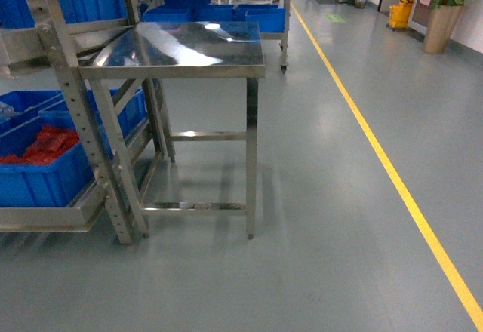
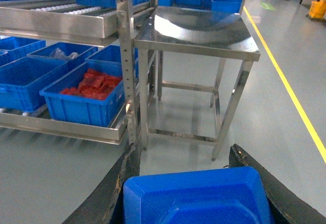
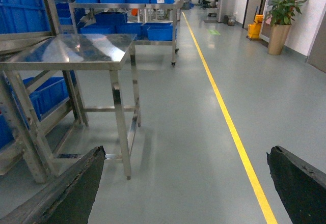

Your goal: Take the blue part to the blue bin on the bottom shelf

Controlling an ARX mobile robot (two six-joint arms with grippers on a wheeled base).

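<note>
Left of the stainless-steel table (image 2: pixel 204 30), the brushed-steel bottom shelf (image 2: pixel 66 129) carries at least five blue plastic bins that I can count: one empty (image 2: pixel 23 79), one full of red parts (image 2: pixel 86 99), and at least three behind them; one of those may hold a clear bag, hard to tell. The left gripper (image 2: pixel 196 193) has its black fingers clamped on the blue moulded plastic part (image 2: pixel 196 196), well short of the rack. The risk is dropping it into the red-part bin, or clipping the perforated upright (image 2: pixel 130 76) beside the table. Right of the table, the right gripper (image 3: pixel 186 183) hangs spread wide and empty over bare grey floor and one yellow line (image 3: pixel 224 117).
</note>
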